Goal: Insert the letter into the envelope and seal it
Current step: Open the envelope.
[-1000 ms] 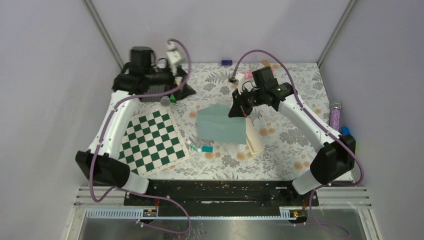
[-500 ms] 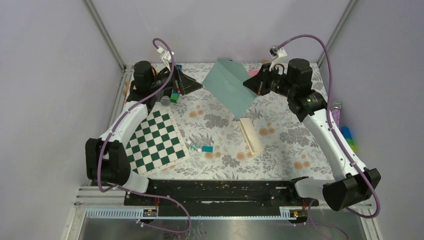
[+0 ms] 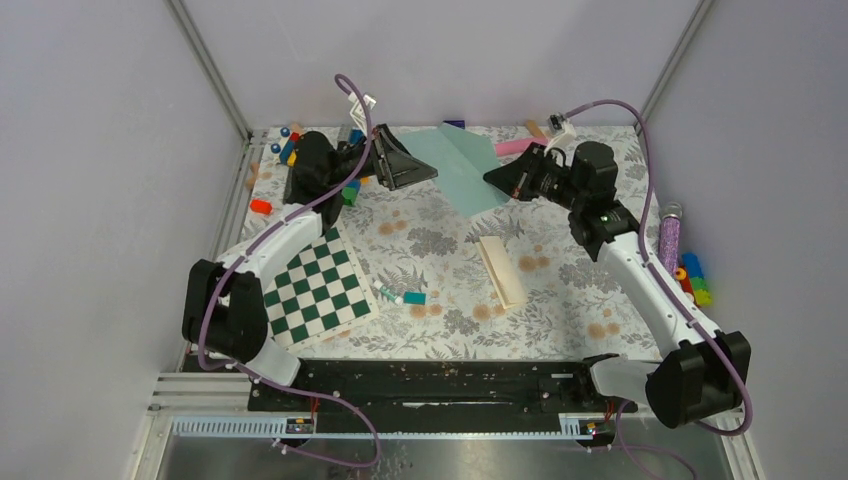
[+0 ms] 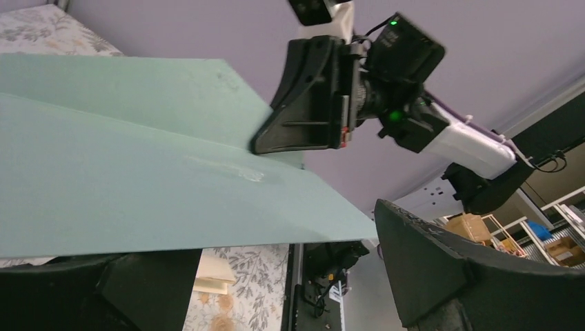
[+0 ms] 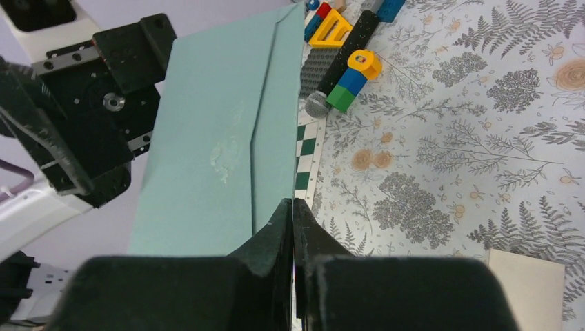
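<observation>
The teal envelope (image 3: 462,165) hangs in the air over the back of the table, its flap crease showing in the right wrist view (image 5: 214,145). My right gripper (image 3: 492,178) is shut on its right edge (image 5: 293,205). My left gripper (image 3: 418,165) is open at the envelope's left end. In the left wrist view the envelope (image 4: 138,179) reaches in between the left gripper's (image 4: 290,276) wide-apart fingers, and I cannot tell if it touches them. The cream folded letter (image 3: 502,270) lies on the floral table, apart from both grippers.
A green-white checkerboard (image 3: 315,290) lies at the left. A tiny teal block (image 3: 414,298) sits near the middle. Loose coloured bricks (image 3: 285,140) crowd the back left corner. More bricks (image 3: 692,280) and a purple bottle (image 3: 668,235) line the right edge.
The envelope went higher up in the air in my right gripper. It has since dropped a little. My left gripper has swung right to its left end.
</observation>
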Robot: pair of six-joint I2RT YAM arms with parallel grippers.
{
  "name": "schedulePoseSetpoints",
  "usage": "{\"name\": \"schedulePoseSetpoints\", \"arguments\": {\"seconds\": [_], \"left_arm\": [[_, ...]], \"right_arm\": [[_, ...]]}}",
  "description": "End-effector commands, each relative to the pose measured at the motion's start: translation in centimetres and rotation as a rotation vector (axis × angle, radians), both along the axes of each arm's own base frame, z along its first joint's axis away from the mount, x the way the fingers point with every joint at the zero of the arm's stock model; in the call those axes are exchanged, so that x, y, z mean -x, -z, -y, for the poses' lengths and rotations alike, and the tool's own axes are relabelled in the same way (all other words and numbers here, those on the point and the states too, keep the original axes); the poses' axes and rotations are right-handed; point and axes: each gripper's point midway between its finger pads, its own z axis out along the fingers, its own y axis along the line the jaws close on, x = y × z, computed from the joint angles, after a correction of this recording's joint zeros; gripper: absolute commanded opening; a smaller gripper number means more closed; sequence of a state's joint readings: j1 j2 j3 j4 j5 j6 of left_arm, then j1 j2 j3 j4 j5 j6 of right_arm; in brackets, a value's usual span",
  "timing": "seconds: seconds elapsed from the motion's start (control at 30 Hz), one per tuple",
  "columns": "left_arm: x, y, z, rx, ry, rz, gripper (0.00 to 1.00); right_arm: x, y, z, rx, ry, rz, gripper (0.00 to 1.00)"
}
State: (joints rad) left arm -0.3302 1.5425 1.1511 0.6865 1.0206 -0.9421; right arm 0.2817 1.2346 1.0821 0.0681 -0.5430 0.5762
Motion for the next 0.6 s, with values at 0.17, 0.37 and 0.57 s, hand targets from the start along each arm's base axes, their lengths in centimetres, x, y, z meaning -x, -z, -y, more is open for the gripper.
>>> {"name": "schedulePoseSetpoints", "arguments": {"seconds": [0.17,0.37,0.57], "left_arm": [[0.4,-0.8,0.7,0.017,-0.005,0.044,0.91],[-0.5,0.8,1.4,-0.016,-0.018,-0.003,0.79],[0.1,-0.4,1.6,0.021,0.024,0.015,0.45]], "right_arm": [[-0.1,-5.7,1.3,-0.304,0.009,0.068,0.00],[0.8,-7.2,0.9,-0.395,-0.037,0.083,0.00],[1.3,-6.9,0.8,-0.427,-0.055,0.066,0.00]]}}
